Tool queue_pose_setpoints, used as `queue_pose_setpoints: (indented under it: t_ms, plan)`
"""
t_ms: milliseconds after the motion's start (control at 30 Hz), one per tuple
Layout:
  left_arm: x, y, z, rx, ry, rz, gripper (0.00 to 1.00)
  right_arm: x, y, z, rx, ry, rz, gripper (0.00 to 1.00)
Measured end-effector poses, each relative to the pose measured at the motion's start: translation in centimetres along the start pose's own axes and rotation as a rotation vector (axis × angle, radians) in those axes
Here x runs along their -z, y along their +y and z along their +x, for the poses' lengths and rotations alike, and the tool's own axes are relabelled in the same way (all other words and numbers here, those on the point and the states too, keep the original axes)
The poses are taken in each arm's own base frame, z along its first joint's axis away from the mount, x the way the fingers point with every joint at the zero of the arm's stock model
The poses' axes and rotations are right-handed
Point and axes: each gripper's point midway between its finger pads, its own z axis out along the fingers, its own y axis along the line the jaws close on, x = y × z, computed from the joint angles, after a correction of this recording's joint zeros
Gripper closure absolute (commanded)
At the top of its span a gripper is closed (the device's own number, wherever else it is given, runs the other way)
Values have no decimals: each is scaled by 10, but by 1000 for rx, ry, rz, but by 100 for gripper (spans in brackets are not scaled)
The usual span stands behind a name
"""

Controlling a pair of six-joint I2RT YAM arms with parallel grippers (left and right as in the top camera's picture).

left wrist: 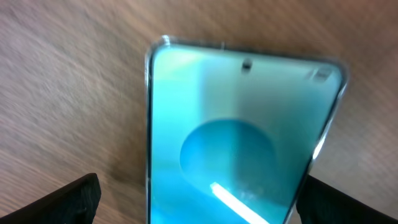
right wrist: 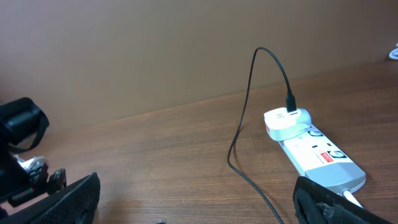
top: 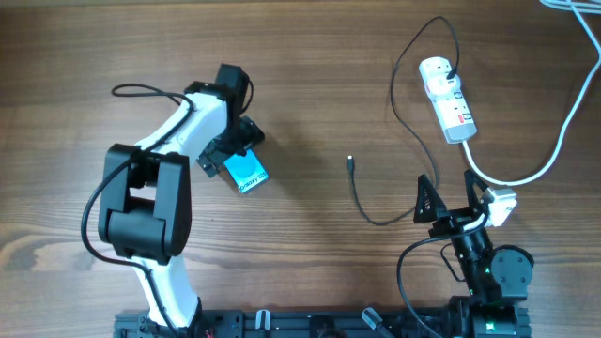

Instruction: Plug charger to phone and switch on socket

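Observation:
The phone [top: 247, 173], teal screen up, lies on the wooden table at centre left and fills the left wrist view [left wrist: 230, 124]. My left gripper [top: 235, 153] is open and low over it, one finger on each side [left wrist: 199, 199]; the right finger is close to the phone's edge. The charger's black cable [top: 376, 218] runs from a white adapter [top: 434, 68] on the socket [top: 451, 103] and ends in a small plug [top: 349, 161] lying free on the table. My right gripper [top: 447, 193] is open and empty, near the table's front, facing the socket [right wrist: 320, 155] and cable [right wrist: 242, 124].
A thick white cord [top: 563, 122] curves from the socket's near end to the table's far right corner. The left arm [right wrist: 18, 149] shows at the left edge of the right wrist view. Bare wood lies between the phone and the plug.

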Motion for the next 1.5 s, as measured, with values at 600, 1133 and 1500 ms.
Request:
queue_pose_setpoints:
  t_ms: [600, 1133, 1500]
  plan:
    - [-1, -7, 34, -68, 41, 20, 20, 0, 0, 0, 0, 0, 0, 0]
    - [4, -16, 106, -222, 179, -15, 12, 0, 0, 0, 0, 0, 0, 0]
    - [4, -31, 123, -278, 180, 23, 0, 0, 0, 0, 0, 0, 0, 1]
